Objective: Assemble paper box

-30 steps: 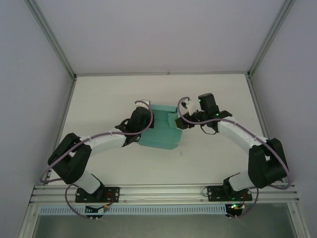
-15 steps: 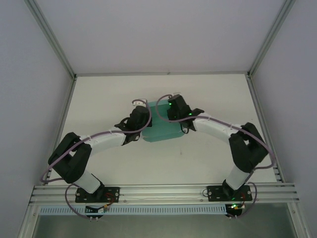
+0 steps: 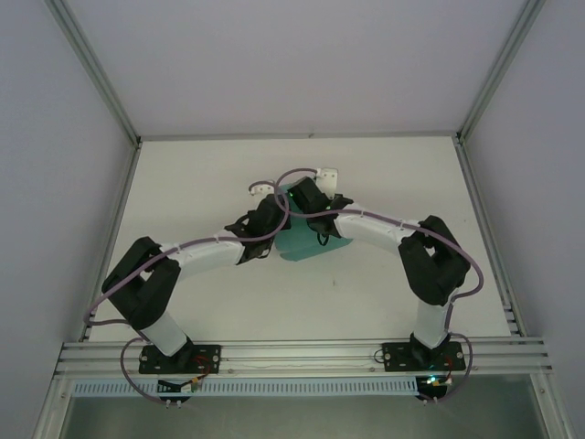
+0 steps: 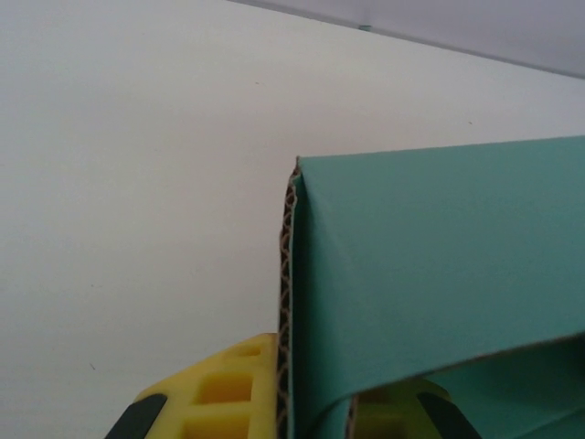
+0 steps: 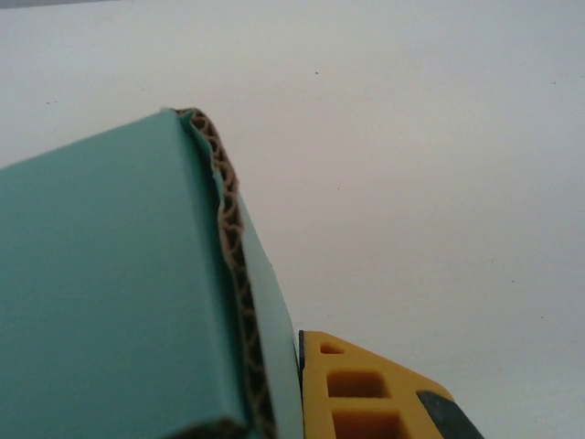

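The paper box (image 3: 309,247) is teal-green corrugated card, partly folded, sitting mid-table under both wrists. My left gripper (image 3: 277,229) is at its left side and my right gripper (image 3: 309,219) reaches over it from the right. In the left wrist view the box (image 4: 430,274) shows a raised wall with a brown fluted edge, and my left gripper (image 4: 306,407) is shut on that wall, a yellow finger (image 4: 215,393) on either side. In the right wrist view my right gripper (image 5: 274,402) is shut on a doubled box (image 5: 110,293) wall. One yellow finger (image 5: 366,393) shows; the other is hidden behind the card.
The white table (image 3: 201,174) is walled by an aluminium frame with upright posts (image 3: 128,128) at the back corners. Both arm bases sit on the rail (image 3: 302,352) at the near edge. The two forearms and their cables crowd close together over the box.
My right arm has swung left over the box and its gripper has shut on a wall. The box now shows smaller, mostly covered by the wrists. The left arm has shifted slightly right.
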Controlling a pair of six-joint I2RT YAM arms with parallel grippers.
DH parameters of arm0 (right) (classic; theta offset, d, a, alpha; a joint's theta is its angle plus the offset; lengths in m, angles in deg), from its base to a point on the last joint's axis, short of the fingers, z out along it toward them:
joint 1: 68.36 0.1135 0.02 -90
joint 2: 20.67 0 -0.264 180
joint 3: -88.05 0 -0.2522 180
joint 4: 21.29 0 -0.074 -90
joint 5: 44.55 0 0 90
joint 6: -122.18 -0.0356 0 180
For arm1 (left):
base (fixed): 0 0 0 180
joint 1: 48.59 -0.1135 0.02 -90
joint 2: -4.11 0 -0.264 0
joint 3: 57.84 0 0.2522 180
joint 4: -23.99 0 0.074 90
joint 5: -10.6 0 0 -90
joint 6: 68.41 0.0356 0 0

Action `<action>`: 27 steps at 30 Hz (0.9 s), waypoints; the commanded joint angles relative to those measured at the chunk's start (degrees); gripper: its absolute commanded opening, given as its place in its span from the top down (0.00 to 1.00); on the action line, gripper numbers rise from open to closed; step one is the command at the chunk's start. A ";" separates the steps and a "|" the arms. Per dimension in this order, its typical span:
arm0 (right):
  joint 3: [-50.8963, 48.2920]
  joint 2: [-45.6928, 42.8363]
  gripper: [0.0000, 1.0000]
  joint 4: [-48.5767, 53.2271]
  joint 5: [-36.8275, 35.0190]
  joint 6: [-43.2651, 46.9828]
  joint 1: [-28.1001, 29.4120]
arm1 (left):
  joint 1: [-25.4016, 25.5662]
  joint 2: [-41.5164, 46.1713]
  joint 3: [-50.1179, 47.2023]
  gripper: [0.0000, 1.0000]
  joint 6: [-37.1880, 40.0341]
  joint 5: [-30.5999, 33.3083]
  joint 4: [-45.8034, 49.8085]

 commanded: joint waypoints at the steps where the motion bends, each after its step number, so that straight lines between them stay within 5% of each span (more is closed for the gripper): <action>1: -1.09 0.98 1.00 2.21 -13.36 -5.18 -4.32 | -1.67 0.45 0.22 1.00 -5.32 10.89 5.30; 5: -6.20 -2.35 0.96 -8.56 -3.98 2.38 -4.51 | -1.74 1.01 0.18 1.00 3.47 2.45 0.40; 9: -14.57 -8.83 0.60 -21.35 14.06 14.04 -4.46 | -1.88 2.18 1.23 1.00 8.53 -1.70 0.03; 14: -21.24 -20.65 0.12 -21.16 31.60 18.34 -4.29 | -2.79 3.13 6.52 1.00 17.11 -7.06 7.94; 17: -25.23 -28.77 0.00 -20.13 40.17 19.16 -4.35 | -3.68 2.56 10.40 1.00 22.90 -8.74 14.23; 22: -28.59 -41.95 0.00 -10.67 32.72 13.72 -4.58 | -6.42 1.70 16.59 1.00 38.38 -25.63 26.19; 27: -28.05 -53.29 0.00 7.31 19.70 8.52 -5.77 | -6.41 -2.60 27.48 1.00 59.99 -45.28 52.33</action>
